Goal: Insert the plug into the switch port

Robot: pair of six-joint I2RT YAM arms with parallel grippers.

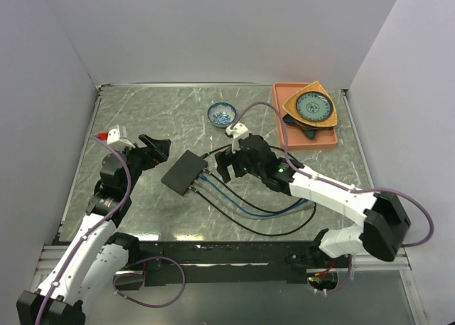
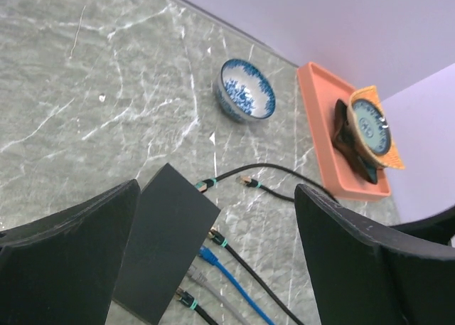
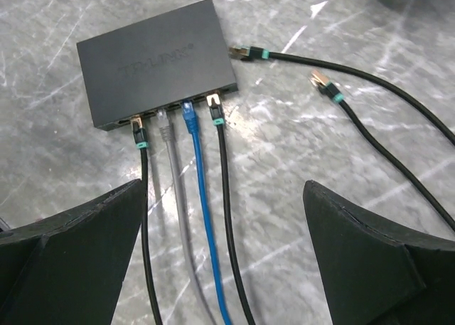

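Lying flat on the grey marbled bench [image 1: 142, 112], the matte-black rectangular switch [image 3: 156, 62] sits between the two arms, with four plugged cables [image 3: 192, 119] (black, grey, blue, black) in its sockets. One loose gold-tipped plug with a teal boot [image 3: 247, 52] lies just beside its corner, and a second loose plug [image 3: 323, 83] lies near it. The left tool [image 2: 217, 218] and right tool [image 3: 224, 197] both gape wide, gripping nothing.

Marble table [image 1: 142, 119] bearing a switch [image 1: 184, 172], cables [image 1: 242, 205], a bowl [image 1: 222, 113] and a tray [image 1: 316, 141].
The switch lies mid-table, four cables trailing toward the near edge; two loose plugs [image 3: 248, 53] lie just beside it; bowl toward the far edge, tray in the far right corner.
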